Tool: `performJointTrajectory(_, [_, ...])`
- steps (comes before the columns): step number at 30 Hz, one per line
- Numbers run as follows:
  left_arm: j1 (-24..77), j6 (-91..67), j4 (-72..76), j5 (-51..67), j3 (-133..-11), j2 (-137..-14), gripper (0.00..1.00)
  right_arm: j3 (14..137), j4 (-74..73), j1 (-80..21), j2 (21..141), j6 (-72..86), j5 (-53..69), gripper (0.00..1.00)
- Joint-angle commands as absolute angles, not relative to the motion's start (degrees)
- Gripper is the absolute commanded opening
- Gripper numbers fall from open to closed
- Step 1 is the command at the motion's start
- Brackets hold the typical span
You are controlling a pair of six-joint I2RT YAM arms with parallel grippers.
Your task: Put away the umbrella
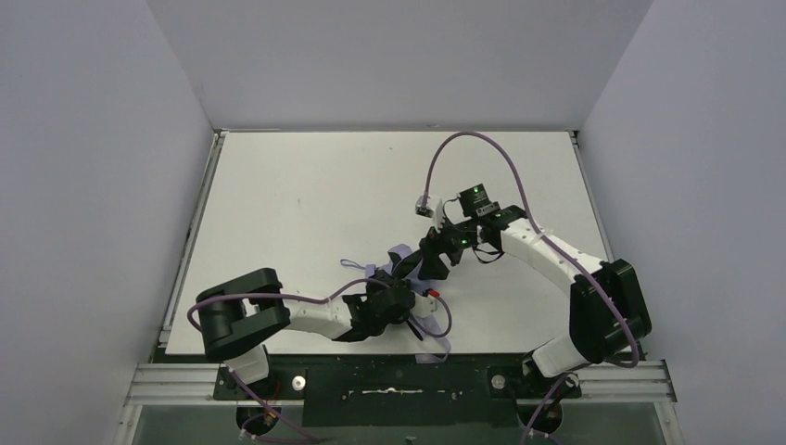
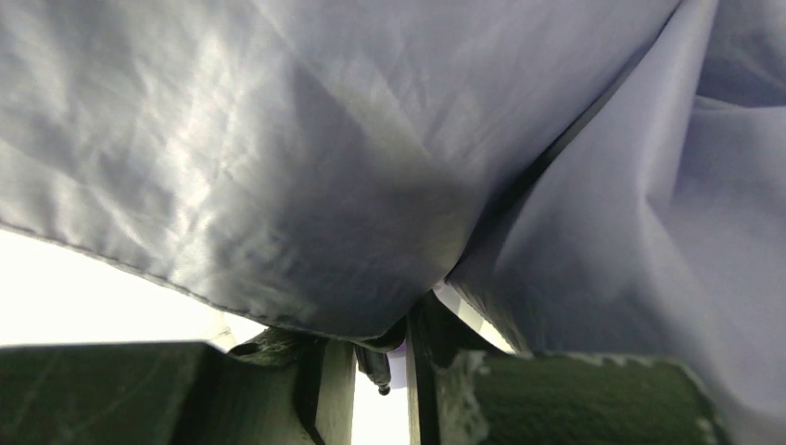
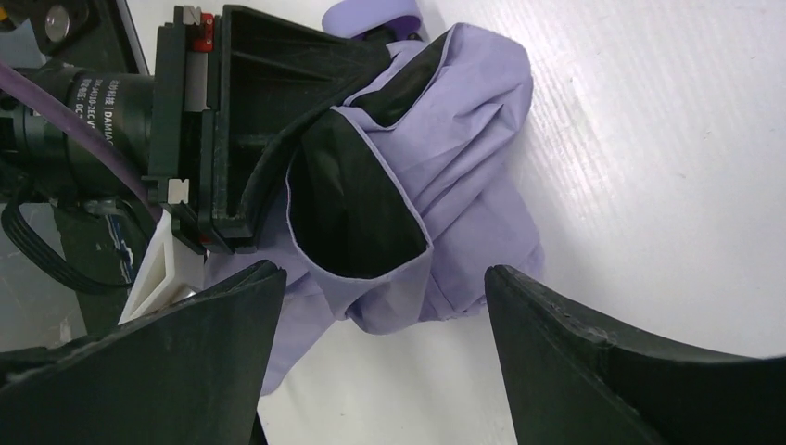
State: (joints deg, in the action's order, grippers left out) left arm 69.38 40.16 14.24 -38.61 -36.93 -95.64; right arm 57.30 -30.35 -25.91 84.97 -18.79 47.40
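The umbrella is a crumpled bundle of pale lavender fabric near the table's front middle. My left gripper lies in the bundle. In the left wrist view the fabric fills the frame. The left gripper has its jaws nearly together, pinching the fabric, with a thin black rib tip between them. My right gripper is open just beyond the bundle. In the right wrist view the right gripper is empty, and the fabric lies just ahead of its fingertips. A lavender strap loop peeks in at the top.
The white table is walled by pale panels on three sides. A metal rail runs along the near edge. The right arm's purple cable loops above the table. The left gripper's black housing is close to my right fingers.
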Motion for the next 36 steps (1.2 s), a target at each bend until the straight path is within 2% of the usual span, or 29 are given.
performJointTrajectory(1, [70.6,42.4,17.4,-38.2,-36.0,-97.3,0.0,60.5,-31.5,-27.0,86.1,-20.5,49.4,0.82])
performJointTrajectory(8, [70.9,42.2,17.6,-37.8,-36.0,-97.3,0.0,61.7,-33.0,-28.9,91.3,-21.9,44.2,0.86])
performJointTrajectory(14, [71.1,41.5,17.7,-37.5,-36.1,-96.9,0.0,63.5,-34.1,-29.7,97.1,-23.9,39.3,0.81])
performJointTrajectory(19, [71.1,40.8,19.0,-37.9,-36.0,-95.6,0.0,64.8,-35.6,-30.1,102.4,-25.0,38.2,0.66])
performJointTrajectory(23, [70.9,39.3,19.4,-38.1,-36.1,-93.1,0.0,64.5,-35.7,-30.2,103.8,-25.8,35.2,0.45])
performJointTrajectory(25, [70.9,38.2,19.0,-38.7,-36.5,-91.2,0.0,64.6,-35.9,-30.3,104.1,-26.4,33.2,0.37])
performJointTrajectory(28, [70.9,36.7,17.5,-38.5,-36.8,-87.3,0.28,65.1,-35.7,-30.3,104.6,-27.1,31.3,0.28])
performJointTrajectory(30, [70.8,34.4,15.2,-37.8,-37.2,-84.1,0.39,65.2,-34.7,-30.2,104.6,-27.6,29.8,0.23])
performJointTrajectory(33, [70.8,31.8,10.9,-36.6,-37.4,-78.5,0.46,64.7,-33.1,-30.3,104.0,-28.5,28.0,0.19])
performJointTrajectory(36, [70.9,27.1,5.2,-34.9,-37.6,-71.4,0.49,64.8,-32.0,-30.3,103.2,-29.5,27.1,0.18])
